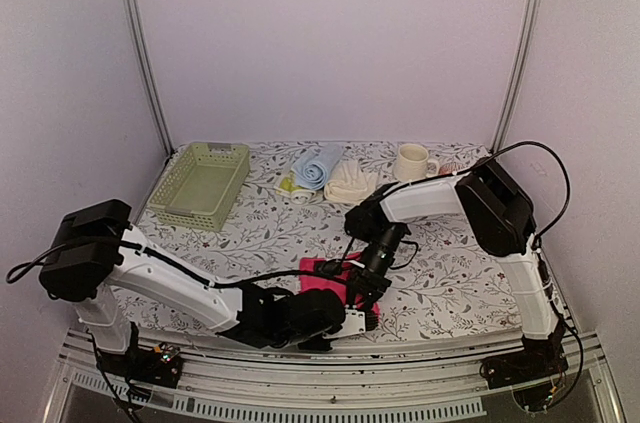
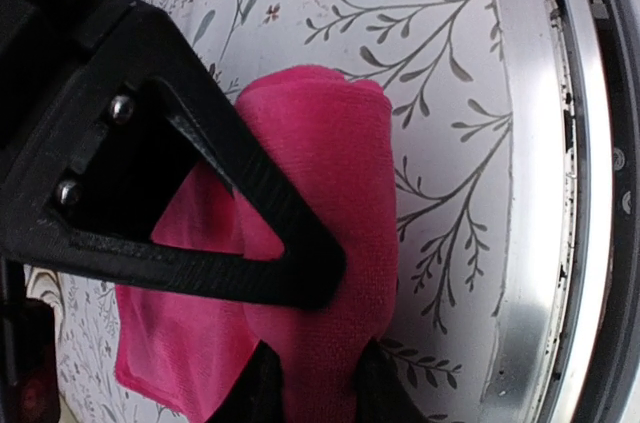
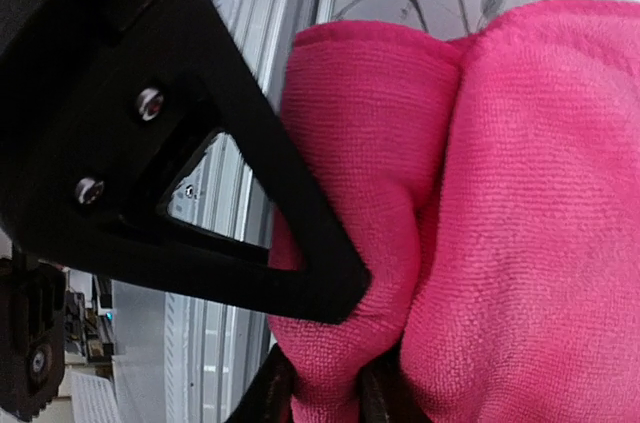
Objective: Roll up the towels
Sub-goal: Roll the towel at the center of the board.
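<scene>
— Which step does the frame catch?

— The rolling of the pink towel (image 2: 330, 153), under way by the look of it. The edge nearest the rail (image 2: 530, 193) is turned over into a thick fold. Both sets of jaws sit narrow on that fold, the left jaws and the right jaws each pinching it. In both wrist views the cloth bulges around the fingers (image 3: 300, 273).

— Where does the towel lie?

— On the desk (image 1: 260, 233), directly under the jaws. Its flat remainder spreads away from the fold, on the side far from the rail.

— And the others?

— The blue towel (image 1: 318, 165) and the cream towel (image 1: 352, 183) lie well beyond the jaws, by the back wall. The blue one appears to be rolled.

— The next move?

— Probably another turn of the fold over the flat part. Both pinches would have to travel together, or the roll may skew. A slack hold could let the fold spring open.
</scene>
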`<state>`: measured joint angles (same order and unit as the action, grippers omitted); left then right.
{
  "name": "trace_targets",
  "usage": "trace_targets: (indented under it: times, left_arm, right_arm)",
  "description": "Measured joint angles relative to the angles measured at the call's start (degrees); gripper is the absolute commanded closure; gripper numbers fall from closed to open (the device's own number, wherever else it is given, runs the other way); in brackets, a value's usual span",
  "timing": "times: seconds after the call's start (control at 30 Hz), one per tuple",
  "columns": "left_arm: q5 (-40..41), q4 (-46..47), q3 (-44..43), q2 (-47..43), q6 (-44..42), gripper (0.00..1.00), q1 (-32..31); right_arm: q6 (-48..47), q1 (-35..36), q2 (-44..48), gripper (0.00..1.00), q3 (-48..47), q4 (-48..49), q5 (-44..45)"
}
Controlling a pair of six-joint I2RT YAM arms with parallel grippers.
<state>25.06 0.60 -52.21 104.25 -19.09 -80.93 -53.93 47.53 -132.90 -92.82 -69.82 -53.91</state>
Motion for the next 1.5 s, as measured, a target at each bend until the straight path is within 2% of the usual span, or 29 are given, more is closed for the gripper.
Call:
trace_targets:
  times: [0.2,0.3,0.4,0.57,0.7,0.8,0.97,1.13,1.5]
  left_arm:
    - [-2.47,-0.98,-1.81,0.5,1.14,0.88,0.37]
    - [-6.84,-3.15,-3.02,0.44,2.95,0.88,1.7]
    - [-14.47,-6.21,-5.03,0.24,5.68,0.89,5.09]
    - [-29.51,-11.69,-8.87,0.85,10.27,0.9,11.89]
    - [-41.29,-15.89,-12.9,3.43,13.31,0.91,16.74]
    - [-48.3,-18.21,-15.87,5.86,15.17,0.92,19.34]
    - [-57.7,-19.47,-18.29,9.68,18.01,0.93,22.25]
    - [-61.61,-19.32,-18.43,10.54,20.2,0.95,23.91]
    - [-65.55,-17.51,-16.94,10.88,22.58,0.98,26.05]
  right_arm:
    - [-0.02,-1.29,8.63,0.65,5.55,0.94,3.93]
    - [1.49,-3.43,17.2,0.65,9.51,2.27,5.09]
    - [4.66,-5.51,29.33,0.65,16.11,8.59,6.54]
    - [10.45,-6.27,53.02,0.65,32.65,23.37,14.71]
    - [11.3,-5.49,61.75,0.62,41.29,30.32,20.7]
    - [11.3,-3.13,61.33,0.59,44.24,33.57,25.49]
    - [11.3,7.08,57.79,0.56,46.8,40.28,34.47]
    - [11.23,14.19,52.15,0.52,47.15,47.41,42.4]
    - [9.66,17.11,42.77,0.54,47.15,57.88,50.56]
